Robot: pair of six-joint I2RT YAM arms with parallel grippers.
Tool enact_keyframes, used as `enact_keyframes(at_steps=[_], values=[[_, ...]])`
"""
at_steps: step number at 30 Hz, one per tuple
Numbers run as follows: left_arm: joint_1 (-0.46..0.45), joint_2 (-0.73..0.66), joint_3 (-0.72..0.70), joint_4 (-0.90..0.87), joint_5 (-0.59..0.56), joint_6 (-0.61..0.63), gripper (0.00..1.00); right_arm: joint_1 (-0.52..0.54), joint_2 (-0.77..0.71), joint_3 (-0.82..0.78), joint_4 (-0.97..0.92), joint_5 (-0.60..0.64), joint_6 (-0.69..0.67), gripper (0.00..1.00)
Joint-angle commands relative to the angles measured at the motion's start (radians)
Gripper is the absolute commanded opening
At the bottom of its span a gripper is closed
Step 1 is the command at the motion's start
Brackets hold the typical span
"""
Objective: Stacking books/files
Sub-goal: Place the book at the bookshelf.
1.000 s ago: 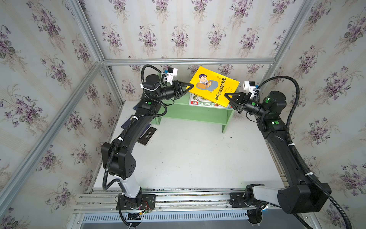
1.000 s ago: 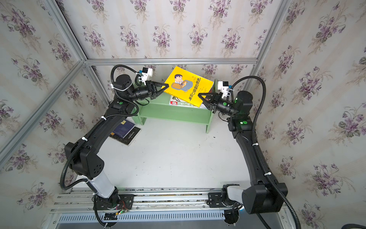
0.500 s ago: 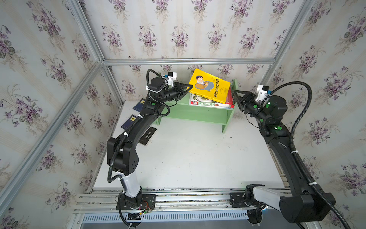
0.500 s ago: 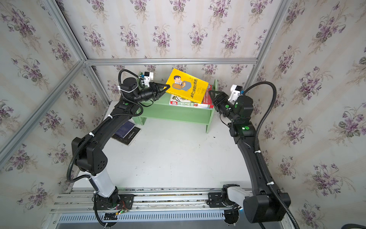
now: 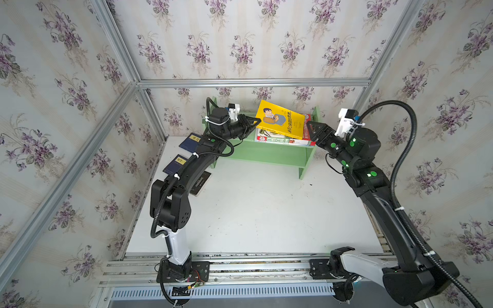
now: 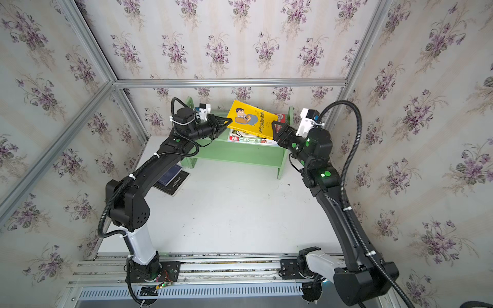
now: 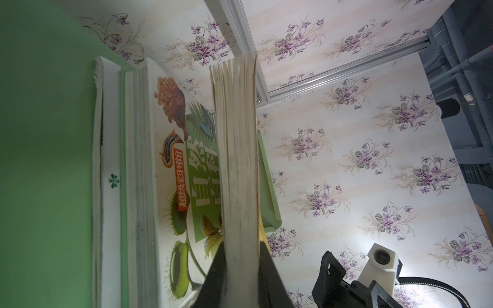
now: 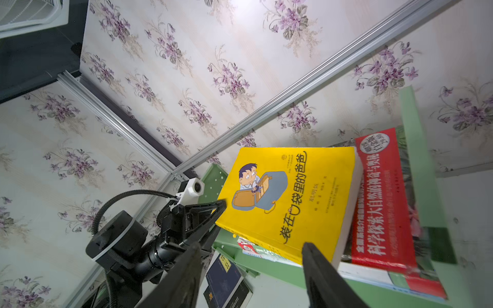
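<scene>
as seen in both top views, the yellow book [image 5: 280,124] lies tilted on the green-and-red nature book [image 5: 282,140] atop the green shelf [image 5: 266,157]; the left gripper [image 5: 256,124] is clamped on its corner, likely to steer it square. two navy books [image 5: 178,164] lie on the surface [image 5: 253,213]. left wrist view: jaws pinch the page edge. right wrist view: the right gripper [image 8: 252,244] sits just beside the book, jaws spread, holding nothing.

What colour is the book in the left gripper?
The book is bright yellow with a cartoon man; best in the right wrist view.
</scene>
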Motion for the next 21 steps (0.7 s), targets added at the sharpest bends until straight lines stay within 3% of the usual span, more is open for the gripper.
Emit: enact_keyframes(at_steps=[1,10,21], values=[[-0.009,-0.012,-0.007,0.043,-0.055,0.002,0.09,0.022,0.042,0.033,0.068,0.034,-0.054,0.63],[-0.048,-0.021,-0.053,0.065,-0.154,-0.041,0.12,0.060,0.158,0.077,0.116,0.070,-0.018,0.63],[-0.065,-0.044,-0.082,0.068,-0.197,-0.053,0.14,0.069,0.262,0.125,0.128,0.076,0.036,0.63]])
